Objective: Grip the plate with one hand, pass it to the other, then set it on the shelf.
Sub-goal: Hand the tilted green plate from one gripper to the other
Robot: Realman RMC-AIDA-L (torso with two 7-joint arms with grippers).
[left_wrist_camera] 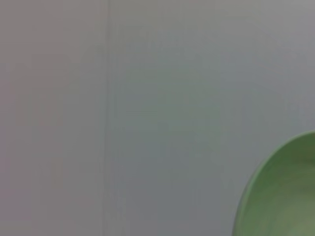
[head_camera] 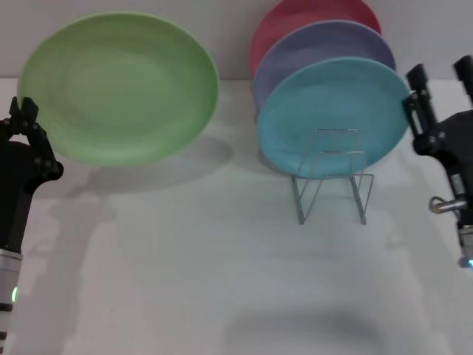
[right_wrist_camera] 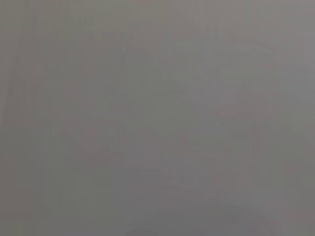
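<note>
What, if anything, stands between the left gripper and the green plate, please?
Nothing visible does. In the head view the left gripper is closed on the green plate's rim, holding it up off the table. The right gripper is moving beside the turquoise plate.

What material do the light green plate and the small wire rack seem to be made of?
The light green plate looks like matte plastic: even colour, soft dull sheen, no sharp glare. The wire rack looks like thin bare metal: silver-grey rods with small bright glints. Neither can be told for certain from looks alone.
</note>
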